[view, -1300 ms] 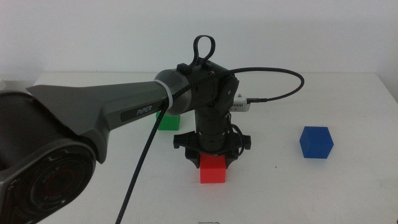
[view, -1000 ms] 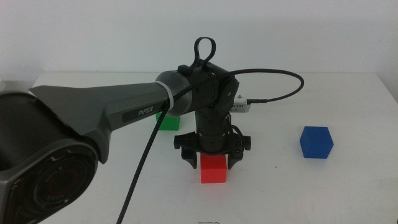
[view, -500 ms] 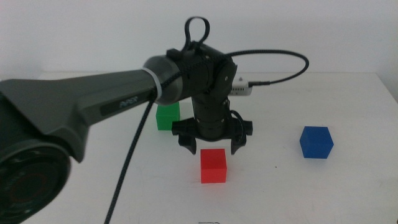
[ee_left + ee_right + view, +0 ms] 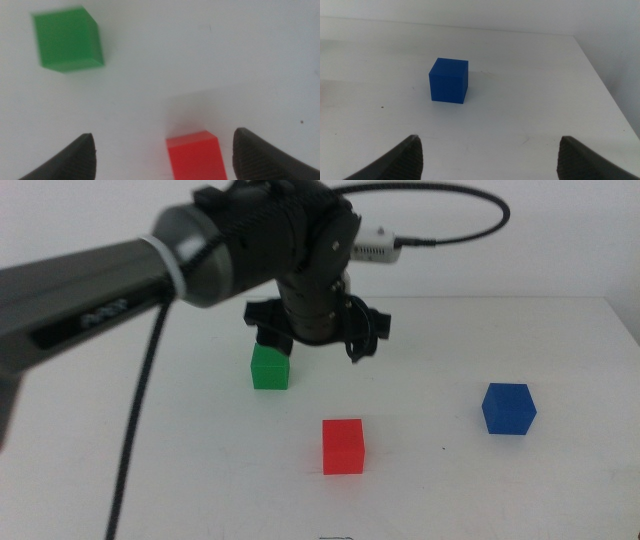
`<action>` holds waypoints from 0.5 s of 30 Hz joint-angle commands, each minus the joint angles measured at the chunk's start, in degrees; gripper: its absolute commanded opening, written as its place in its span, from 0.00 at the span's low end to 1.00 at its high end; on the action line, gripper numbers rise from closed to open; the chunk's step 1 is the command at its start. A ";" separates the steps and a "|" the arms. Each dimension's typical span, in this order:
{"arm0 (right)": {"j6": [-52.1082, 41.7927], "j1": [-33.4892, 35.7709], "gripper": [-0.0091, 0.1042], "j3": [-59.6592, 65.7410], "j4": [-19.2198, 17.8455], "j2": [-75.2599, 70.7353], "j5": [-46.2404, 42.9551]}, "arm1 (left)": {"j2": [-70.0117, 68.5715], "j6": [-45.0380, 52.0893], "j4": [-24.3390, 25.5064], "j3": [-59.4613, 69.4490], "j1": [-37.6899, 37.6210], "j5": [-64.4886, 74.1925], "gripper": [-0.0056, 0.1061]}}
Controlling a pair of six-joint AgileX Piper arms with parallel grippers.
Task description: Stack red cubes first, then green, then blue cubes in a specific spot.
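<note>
The left gripper (image 4: 312, 345) hung above the white table (image 4: 560, 480), its two dark jaws spread wide and holding nothing, with only air between them. In the middle view it hung well above and slightly to the right of the green cube (image 4: 270, 367), one jaw tip overlapping that cube's top in the picture but, as far as could be seen, not touching it. The red cube (image 4: 343, 446) stood alone on the table nearer the camera, well apart from the gripper and resting flat. From the left wrist camera the red cube (image 4: 196, 159) appeared low between the two open jaws, while the green cube (image 4: 68, 38) lay off to one side, outside the gap. The blue cube (image 4: 508, 409) sat by itself toward the right side of the table, apart from the other two. No cube was stacked on another; all three rested singly on the plain white surface. The right gripper (image 4: 487, 157) was out of the middle view; its own camera showed its jaws set wide apart and empty, facing the blue cube (image 4: 448, 80) across a stretch of table, clear of it
</note>
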 commanded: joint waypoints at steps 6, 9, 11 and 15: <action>-0.93 -0.41 0.80 -1.02 -0.93 -0.65 -4.03 | -7.27 1.34 2.84 -4.66 2.51 4.65 0.89; -0.93 -0.41 0.80 -1.02 -0.93 -0.65 -4.03 | -7.27 5.01 1.72 -8.42 4.92 8.33 0.89; -0.93 -0.41 0.80 -1.02 -0.93 -0.65 -4.03 | -7.27 7.28 0.81 -10.24 6.61 9.03 0.89; -0.93 -0.41 0.80 -1.02 -0.93 -0.65 -4.03 | -7.20 9.73 -2.27 -11.94 10.97 9.45 0.89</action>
